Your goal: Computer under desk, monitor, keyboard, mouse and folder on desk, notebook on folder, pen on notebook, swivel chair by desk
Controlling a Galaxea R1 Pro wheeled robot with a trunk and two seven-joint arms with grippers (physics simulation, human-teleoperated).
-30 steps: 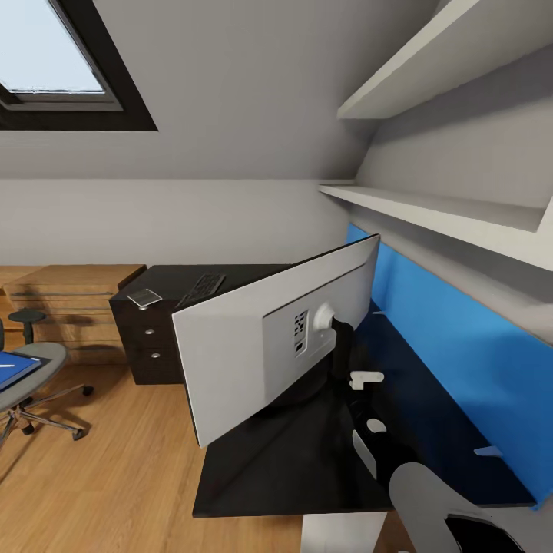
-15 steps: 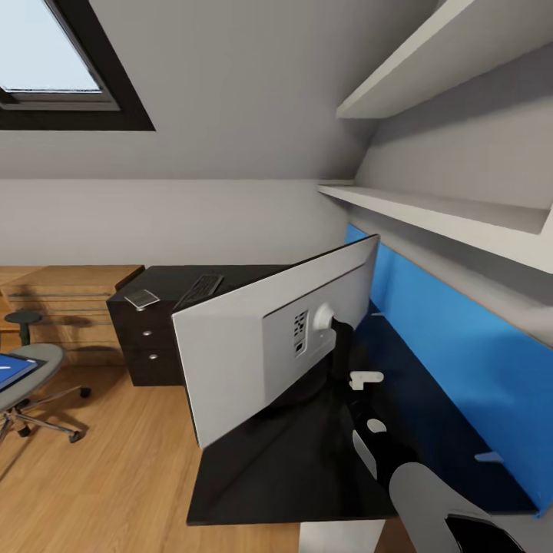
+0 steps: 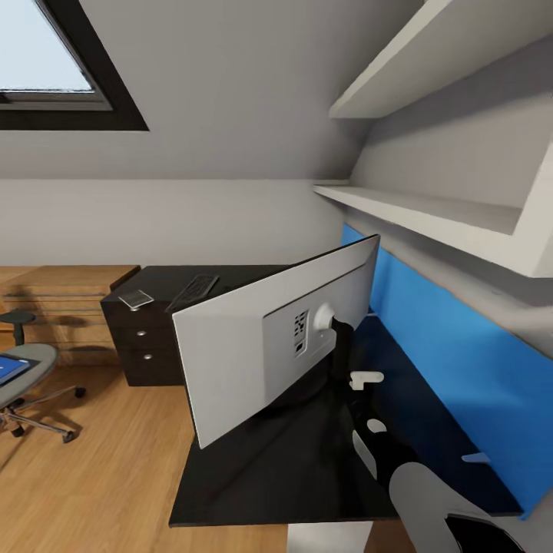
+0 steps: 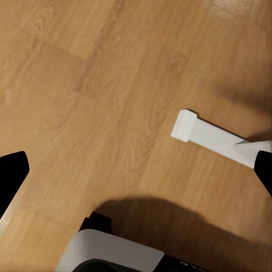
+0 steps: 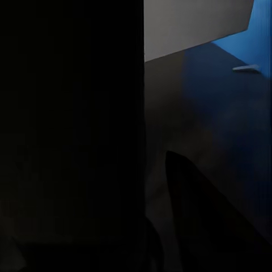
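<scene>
Monitor [image 3: 261, 346], seen from its grey back, stands tilted over the black desk [image 3: 284, 468], directly ahead of my right arm, whose black-and-white forearm reaches up to the stand behind the screen; whether my right gripper [image 3: 342, 338] is closed on that stand or merely against it I cannot tell, since its own camera is mostly dark, catching only a strip of desk and the blue back panel [image 3: 453, 361]. Beyond the monitor, well away from my hand, the keyboard [image 3: 192, 289] lies on a black drawer cabinet [image 3: 142, 338] beside a small grey slab. Farther off to my left the swivel chair [image 3: 23, 376] carries the blue folder [image 3: 11, 369]. My left gripper [image 4: 136, 187] hangs spread wide over wooden floor [image 4: 85, 85].
</scene>
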